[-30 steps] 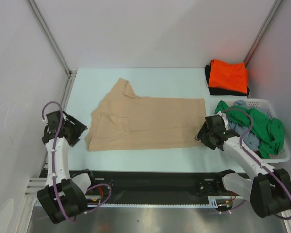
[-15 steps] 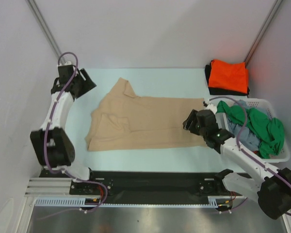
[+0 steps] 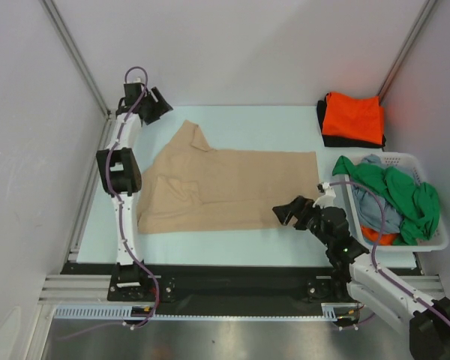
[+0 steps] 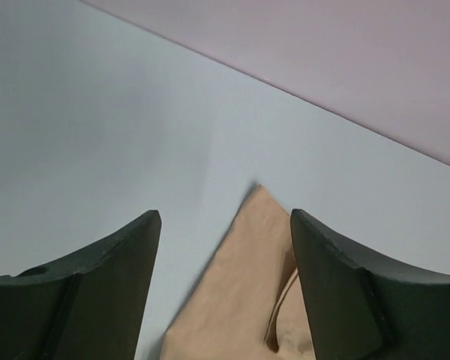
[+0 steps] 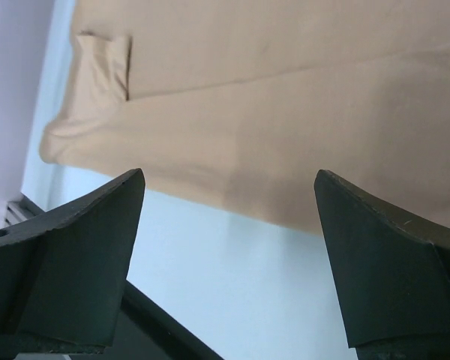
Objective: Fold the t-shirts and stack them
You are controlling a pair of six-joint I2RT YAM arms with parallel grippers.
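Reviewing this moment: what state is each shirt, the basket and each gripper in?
tan t-shirt: spread flat, ungripped.
black t-shirt: lying under the orange t-shirt.
orange t-shirt: folded, on top.
basket: holding crumpled shirts.
green t-shirt: crumpled in the basket.
grey-blue t-shirt: crumpled in the basket.
left gripper: open, empty.
right gripper: open, empty.

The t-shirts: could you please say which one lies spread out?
The tan t-shirt, flat mid-table; orange shirt and black shirt are stacked, green shirt and grey-blue shirt bunched in the basket.
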